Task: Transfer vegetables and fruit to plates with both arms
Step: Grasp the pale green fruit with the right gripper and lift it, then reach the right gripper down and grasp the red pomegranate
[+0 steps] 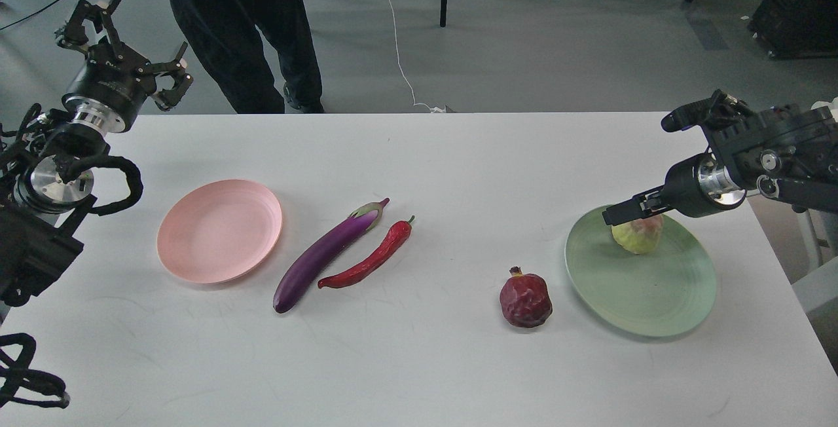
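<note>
Head view: round fruit (637,234) lies under right end effector (622,211).

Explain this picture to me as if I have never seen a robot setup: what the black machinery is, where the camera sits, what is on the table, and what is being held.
This is one picture from a camera in a humanoid robot's head, looking down at a white table. The black machinery at both edges is its two arms. The left end effector is raised beside the table, fingers spread, holding nothing. The right end effector reaches over the pale green plate, at a yellow-green fruit resting on it; whether it grips the fruit is unclear. On the table lie an empty pink plate, a purple eggplant, a red chili pepper and a dark red pomegranate. A person's legs stand behind.
</note>
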